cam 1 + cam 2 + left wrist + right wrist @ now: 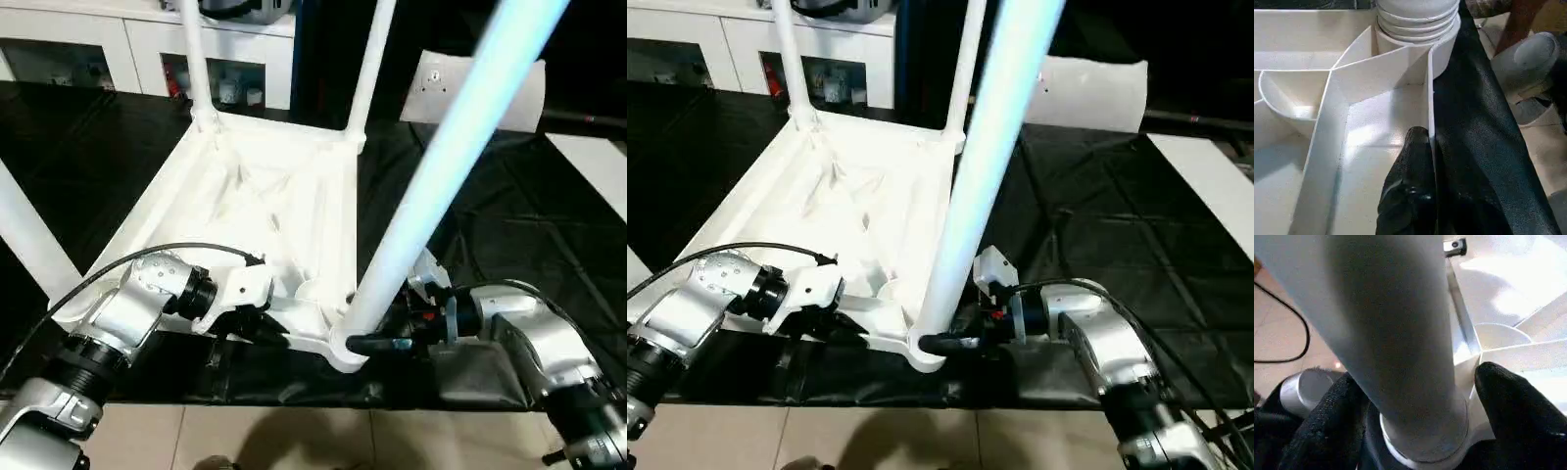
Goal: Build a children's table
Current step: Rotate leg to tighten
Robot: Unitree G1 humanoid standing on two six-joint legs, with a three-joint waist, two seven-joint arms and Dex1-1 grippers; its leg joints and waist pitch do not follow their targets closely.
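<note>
1. The tabletop (265, 196) is flipped ribbed side up on a desk covered in a black sheet (509, 225), with its near edge right by the robot.
2. Two legs (196, 59) stand in the far corner sockets, and another leg (29, 245) rises at the left edge of the head view.
3. The near-right leg (441, 157) sits in its corner socket (343, 348) and leans off toward the upper right.
4. The right hand (377, 344) is down at the base of that leg. In its wrist view the two black fingers (1513, 406) sit one on each side of the leg, closed around it just above the socket.
5. The left hand (1410, 196) is on the tabletop's near rim, a bit left of that same corner. One finger rests inside against the rim wall, and the other is outside it, so the hand is gripping the rim.
6. A white cabinet (147, 44) stands at the back.
</note>
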